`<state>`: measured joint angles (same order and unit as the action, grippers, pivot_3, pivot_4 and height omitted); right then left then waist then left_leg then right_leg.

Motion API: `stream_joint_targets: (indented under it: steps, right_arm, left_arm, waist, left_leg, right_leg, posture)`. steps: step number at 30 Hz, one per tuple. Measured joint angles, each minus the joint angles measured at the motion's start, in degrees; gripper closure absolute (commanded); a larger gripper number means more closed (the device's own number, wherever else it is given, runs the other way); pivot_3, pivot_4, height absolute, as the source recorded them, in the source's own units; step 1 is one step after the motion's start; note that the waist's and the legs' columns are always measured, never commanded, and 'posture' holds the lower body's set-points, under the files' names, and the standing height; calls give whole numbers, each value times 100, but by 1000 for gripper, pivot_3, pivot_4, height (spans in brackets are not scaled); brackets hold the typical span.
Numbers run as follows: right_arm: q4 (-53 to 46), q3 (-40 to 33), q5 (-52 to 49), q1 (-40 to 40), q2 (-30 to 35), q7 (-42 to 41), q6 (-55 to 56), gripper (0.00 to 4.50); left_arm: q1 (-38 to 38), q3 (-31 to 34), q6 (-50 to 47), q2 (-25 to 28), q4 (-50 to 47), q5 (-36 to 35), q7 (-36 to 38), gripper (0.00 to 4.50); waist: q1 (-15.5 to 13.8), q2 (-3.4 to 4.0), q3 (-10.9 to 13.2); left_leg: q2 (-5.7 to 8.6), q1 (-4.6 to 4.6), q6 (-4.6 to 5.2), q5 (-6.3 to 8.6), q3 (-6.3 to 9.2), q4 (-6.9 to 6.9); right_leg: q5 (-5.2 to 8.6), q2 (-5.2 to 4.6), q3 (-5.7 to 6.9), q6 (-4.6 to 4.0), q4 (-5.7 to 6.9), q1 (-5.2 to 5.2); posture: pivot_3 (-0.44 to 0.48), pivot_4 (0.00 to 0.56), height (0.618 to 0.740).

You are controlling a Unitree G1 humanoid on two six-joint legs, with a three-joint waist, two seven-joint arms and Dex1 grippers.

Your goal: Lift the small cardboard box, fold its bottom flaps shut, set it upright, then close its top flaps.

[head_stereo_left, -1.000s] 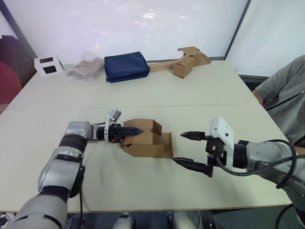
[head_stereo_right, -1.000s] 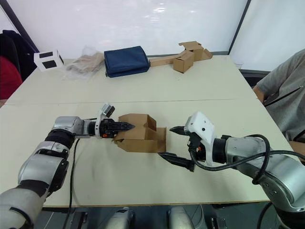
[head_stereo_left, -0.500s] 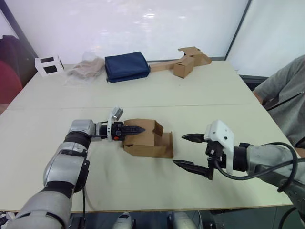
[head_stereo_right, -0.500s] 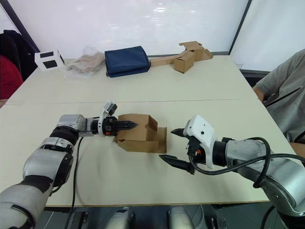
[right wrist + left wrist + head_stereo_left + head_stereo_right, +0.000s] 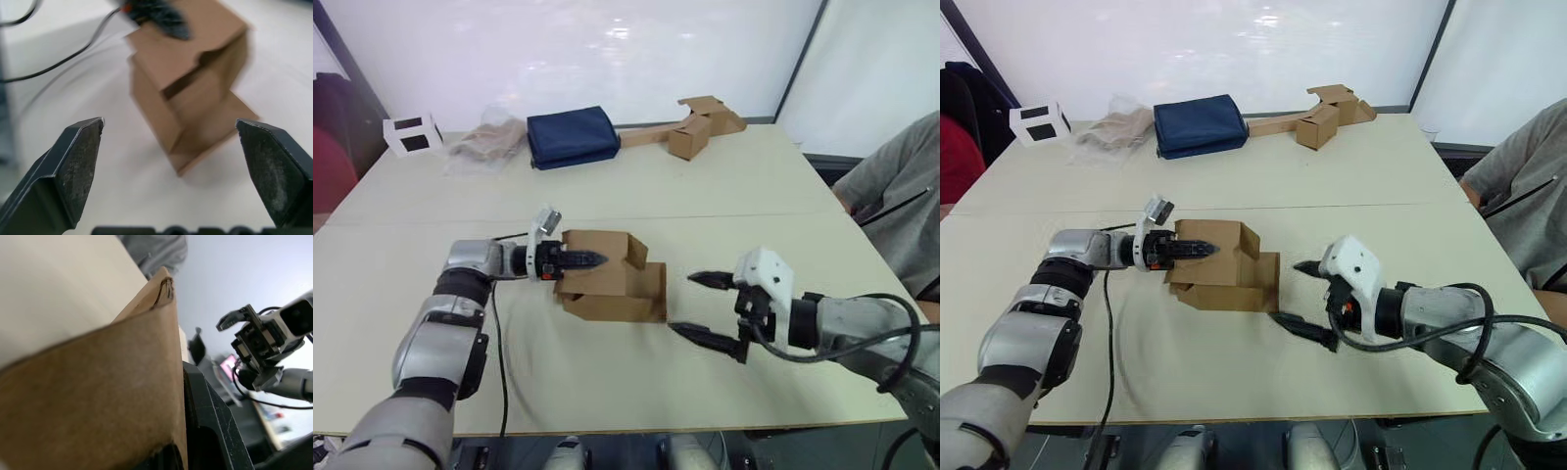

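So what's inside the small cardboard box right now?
Nothing can be made out. The small cardboard box lies on the table, its flaps and walls hiding the interior. The left gripper is clamped on its wall.

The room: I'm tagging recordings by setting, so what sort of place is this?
Probably a lab or office workroom: pale tables pushed together before a white wall, a seated person watching at the side, spare cardboard pieces at the far edge.
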<state>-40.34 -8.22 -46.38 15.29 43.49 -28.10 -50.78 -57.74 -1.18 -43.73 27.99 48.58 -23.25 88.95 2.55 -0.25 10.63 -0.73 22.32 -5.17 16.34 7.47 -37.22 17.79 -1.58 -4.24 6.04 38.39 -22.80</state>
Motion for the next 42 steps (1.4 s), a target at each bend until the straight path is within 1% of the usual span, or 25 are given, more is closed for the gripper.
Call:
stream_joint_targets:
  steps: [2,6,7,8,10,12,15,18,22,24,28,31,35,42]
  right_arm:
    - [228,-195,-30,153,-270,174,71,960]
    - [613,-353,-114,576,-1071,694,316,2324]
    - [686,-356,-109,653,-1196,798,376,2466]
    - [775,-356,-87,760,-1358,921,441,2968]
    - [955,-344,12,974,-1620,1101,573,3472]
    - [1188,-310,104,1248,-1888,1252,735,4413]
    - [1590,-255,240,1667,-2461,1630,969,4413]
    - [1935,-39,447,1877,-2583,1639,1061,4413]
    - [2430,174,675,2367,-2779,1479,1296,4413]
    - [2499,206,702,2426,-2804,1420,1396,4413]
    - [2822,333,741,2496,-2820,913,1486,4413]
    - [2837,389,748,2564,-2819,704,1487,4413]
    - [2836,452,832,2571,-2807,555,1513,4413]
    - [2784,454,882,2566,-2789,409,1481,4413]
  left_arm:
    - [32,59,314,79,-412,14,-181,4500]
    - [66,258,755,85,-1367,-1,-643,4500]
    - [60,290,822,80,-1521,-8,-742,4500]
    - [44,343,875,76,-1676,-39,-862,4500]
    - [7,443,996,74,-1821,-64,-1044,4500]
    - [-72,479,1115,72,-1918,-87,-1185,4500]
    - [-265,492,1205,79,-2014,-111,-1289,4500]
    - [-393,505,1273,128,-2056,-122,-1305,4500]
    - [-397,506,1310,119,-2060,-147,-1286,4500]
    - [-397,503,1302,103,-2061,-225,-1266,4500]
    - [-457,459,1257,112,-2061,-258,-1079,4500]
    - [-509,459,1148,109,-2152,-350,-1046,4500]
    - [-509,460,962,101,-2250,-480,-1040,4500]
    - [-375,414,394,136,-2723,-746,-901,4500]
  waist:
    - [-14,-1,1]
    - [-3,-1,1]
    - [-2,1,0]
    - [1,1,0]
    - [11,1,0]
    - [18,1,0]
    - [38,1,0]
    - [49,2,0]
    - [126,2,0]
    - [152,2,0]
    - [163,3,0]
    - [163,3,0]
    - [158,3,0]
    - [161,3,0]
  left_leg:
    - [-1,4,-1,0,2,1]
    - [-2,5,-4,-2,2,-1]
    - [-1,4,-4,-2,2,-1]
    - [-1,4,-3,-2,2,0]
    - [-1,4,-3,-2,1,0]
    - [-1,4,-3,-2,1,1]
    - [-1,4,-6,-3,1,3]
    - [1,5,-7,-4,-1,3]
    - [1,5,-7,-4,0,5]
    - [1,5,-10,-6,1,8]
    - [0,5,-10,-6,0,7]
    - [0,6,-10,-6,1,8]
    - [0,6,-8,-5,1,7]
    - [0,6,-10,-6,1,7]
  right_leg:
    - [0,-1,1,0,-4,0]
    - [-1,-1,1,0,0,-3]
    - [-1,-1,1,0,2,-3]
    - [-1,0,1,0,3,-4]
    - [-1,1,0,0,4,-7]
    - [-1,2,0,0,7,-10]
    - [-1,2,0,0,10,-12]
    - [-1,0,-1,0,8,-12]
    - [0,2,0,0,13,-14]
    - [0,1,-1,-1,12,-16]
    - [0,3,-1,-1,16,-19]
    - [0,2,-2,-1,15,-20]
    - [0,2,-1,-1,16,-20]
    - [0,2,-2,-1,16,-20]
  posture:
    - [0,150,740]
    - [0,150,740]
    - [0,150,740]
    - [0,150,740]
    - [0,150,740]
    - [0,150,740]
    - [0,150,740]
    - [0,150,740]
    - [0,150,740]
    - [0,150,740]
    - [0,150,740]
    - [0,150,740]
    - [0,150,740]
    - [0,150,740]
